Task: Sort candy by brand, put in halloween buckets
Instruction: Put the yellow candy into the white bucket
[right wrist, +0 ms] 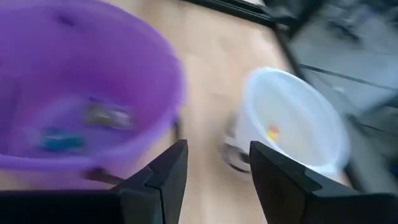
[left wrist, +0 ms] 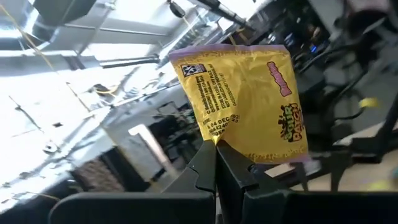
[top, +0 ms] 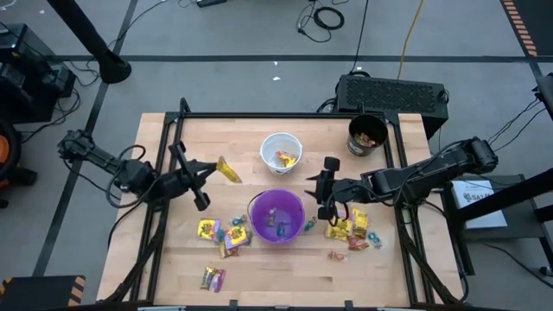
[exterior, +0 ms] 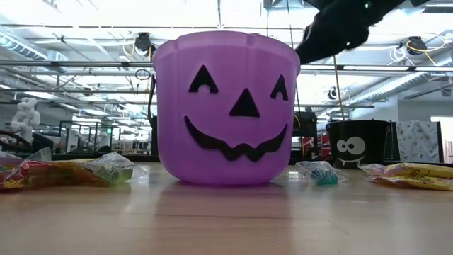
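Observation:
My left gripper (top: 210, 170) hangs left of the white bucket (top: 281, 152), shut on a yellow candy packet (left wrist: 245, 102). My right gripper (right wrist: 214, 171) is open and holds nothing; it stands right of the purple bucket (top: 276, 216) and the white bucket. The purple bucket holds a few blue-green and pink sweets; the white bucket holds yellow and orange sweets. A black bucket (top: 366, 134) stands at the far right with candy inside. Loose candy (top: 223, 233) lies left of the purple bucket and right of it (top: 352, 229). My left gripper pinches the yellow packet at its bottom edge, near one corner (left wrist: 219, 142), between the two fingertips. The packet is lifted clear of the table and sticks out beyond the fingers, toward the white bucket.
A black box with a ridged top (top: 393, 91) sits past the table's far right corner. A black frame (top: 285, 115) runs along the table's far edge and both sides. Two sweets (top: 212, 277) lie near the near edge.

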